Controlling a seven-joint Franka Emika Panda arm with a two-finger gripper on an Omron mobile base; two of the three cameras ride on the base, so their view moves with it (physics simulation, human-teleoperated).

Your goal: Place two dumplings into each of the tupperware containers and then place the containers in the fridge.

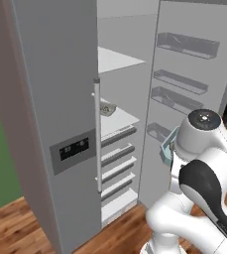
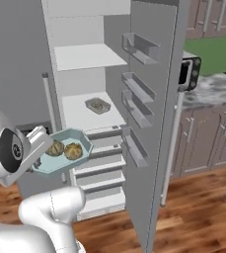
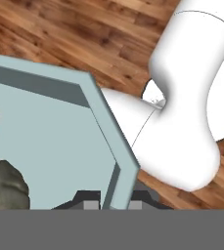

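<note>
The gripper (image 3: 112, 204) is clamped on the rim of the pale blue-green tupperware container (image 2: 40, 165), one finger on each side of its wall, and holds it in the air in front of the open fridge (image 2: 92, 57), level with the drawers. Two dumplings (image 2: 65, 149) lie side by side inside the held container. The grey tupperware container (image 2: 97, 105) sits on the fridge's middle white shelf (image 2: 77, 117), with something tan showing inside it.
</note>
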